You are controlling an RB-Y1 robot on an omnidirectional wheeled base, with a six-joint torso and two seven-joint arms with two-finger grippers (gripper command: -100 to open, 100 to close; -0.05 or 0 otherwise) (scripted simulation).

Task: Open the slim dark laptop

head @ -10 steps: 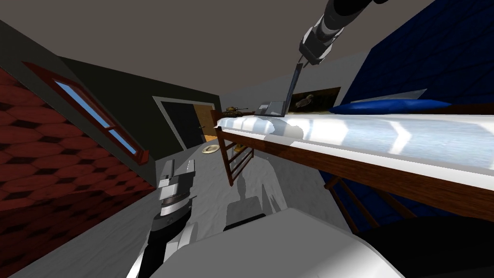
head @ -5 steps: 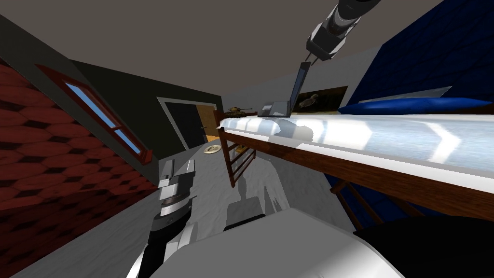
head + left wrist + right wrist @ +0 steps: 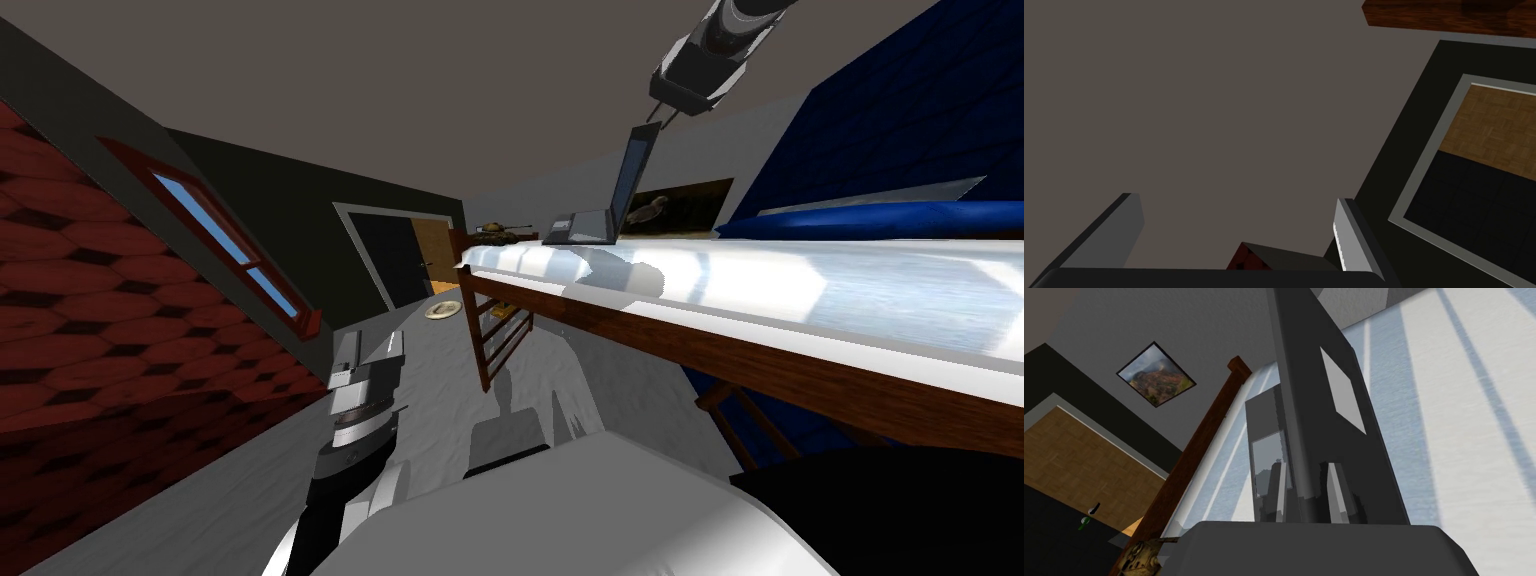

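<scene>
Right tool [image 3: 664, 115] clamped on the top edge of the laptop [image 3: 630, 178] lid: one thin finger [image 3: 1280, 488] pressed to the inner face, its twin to the dark outer face, the lid's edge gripped between. Right arm stretched high and forward, coming in from above, wrist tipped down onto the lid.

Lid standing close to upright over the base, directly below the tool. Dark all over, with a pale rectangle on the outer face. Base lying flat on the bed [image 3: 760, 352], near the far end of the pale mattress and close to the wooden side rail, a light touchpad patch on its deck.

Just beyond the base, at the bed's far end, a small toy tank [image 3: 492, 229]. Behind the lid, on the grey wall, a framed picture [image 3: 672, 205] of a bird. Well apart along the mattress, by the blue wall, a blue pillow [image 3: 840, 220]. Below the bed's end, a wooden ladder [image 3: 497, 335], and past it on the grey floor a round plate [image 3: 441, 310] before a dark doorway [image 3: 388, 262].

Left tool [image 3: 368, 352] held low at the left side, pointing up and forward, fingers wide apart with nothing between, well apart from the bed and the laptop.
</scene>
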